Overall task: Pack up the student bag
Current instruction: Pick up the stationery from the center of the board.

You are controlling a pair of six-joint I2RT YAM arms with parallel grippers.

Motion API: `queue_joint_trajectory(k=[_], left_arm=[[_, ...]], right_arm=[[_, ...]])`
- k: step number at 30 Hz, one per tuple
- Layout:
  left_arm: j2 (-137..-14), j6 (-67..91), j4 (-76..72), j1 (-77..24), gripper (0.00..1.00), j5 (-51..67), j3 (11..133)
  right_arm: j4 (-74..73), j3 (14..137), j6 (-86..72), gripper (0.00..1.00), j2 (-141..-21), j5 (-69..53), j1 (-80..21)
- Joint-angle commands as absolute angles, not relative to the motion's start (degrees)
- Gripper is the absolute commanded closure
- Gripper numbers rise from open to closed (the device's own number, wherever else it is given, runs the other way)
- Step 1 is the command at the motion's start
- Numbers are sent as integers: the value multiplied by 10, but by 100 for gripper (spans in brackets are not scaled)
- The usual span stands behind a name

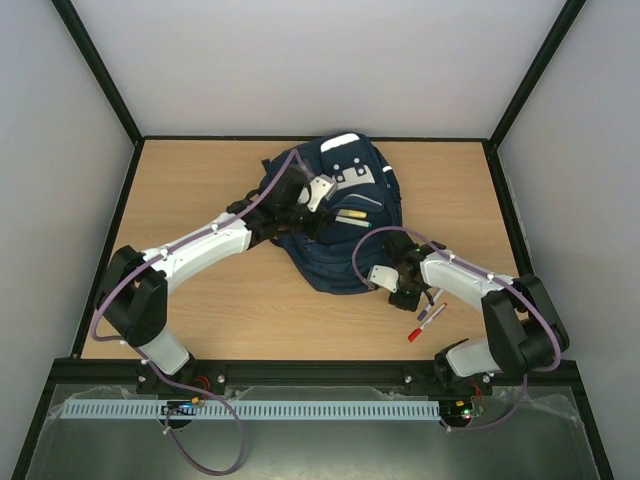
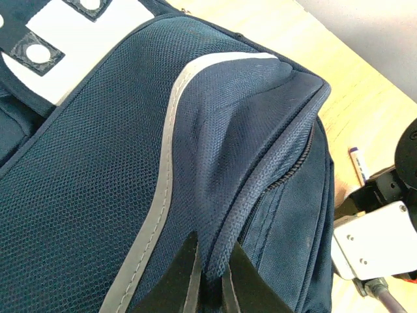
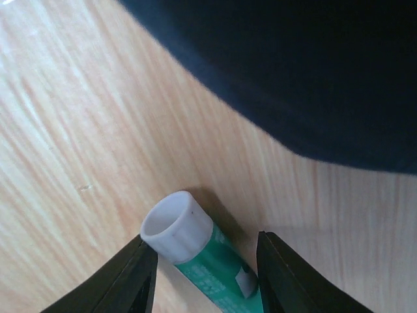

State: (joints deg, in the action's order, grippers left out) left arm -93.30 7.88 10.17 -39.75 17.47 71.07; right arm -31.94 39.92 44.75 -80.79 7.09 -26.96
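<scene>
Left gripper [image 2: 214,240] pinched shut on a seam fold of the student bag [image 1: 340,215]; right gripper [image 3: 201,238] jaws apart, astride a green tube [image 3: 202,257] on the table [image 1: 200,320].
The bag lies mid-table toward the far edge, with the tube just beside its near-right edge. To grip well, centre the 2 jaws on the tube body below the white cap and close square so it can't roll. Only the right wrist view shows the tube. The top view hides it under the arm but shows 2 pens [image 1: 431,313] nearby. The left wrist view alone shows the pinch by the zipper.
</scene>
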Motion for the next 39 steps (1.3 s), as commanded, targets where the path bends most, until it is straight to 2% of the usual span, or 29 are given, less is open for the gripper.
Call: queue_joint_trajectory(k=[1, 4, 10, 17, 29, 34, 39], left_arm=[[-889, 64, 77, -408, 97, 192, 726], [-898, 57, 89, -408, 97, 178, 731], [-914, 53, 118, -410, 97, 148, 746], [-912, 47, 128, -412, 97, 131, 749], [-918, 41, 136, -414, 96, 128, 753], [-914, 36, 140, -414, 96, 121, 755], [-909, 34, 145, -414, 96, 119, 758]], right_arm=[[-386, 392, 410, 54, -783, 43, -269], [-381, 384, 405, 49, -761, 82, -270], [-370, 376, 400, 50, -765, 127, -269], [-363, 354, 404, 62, -792, 166, -269], [-401, 397, 369, 87, -804, 103, -280], [-453, 437, 368, 91, -737, 87, -337], [-501, 532, 399, 94, -670, 29, -360]])
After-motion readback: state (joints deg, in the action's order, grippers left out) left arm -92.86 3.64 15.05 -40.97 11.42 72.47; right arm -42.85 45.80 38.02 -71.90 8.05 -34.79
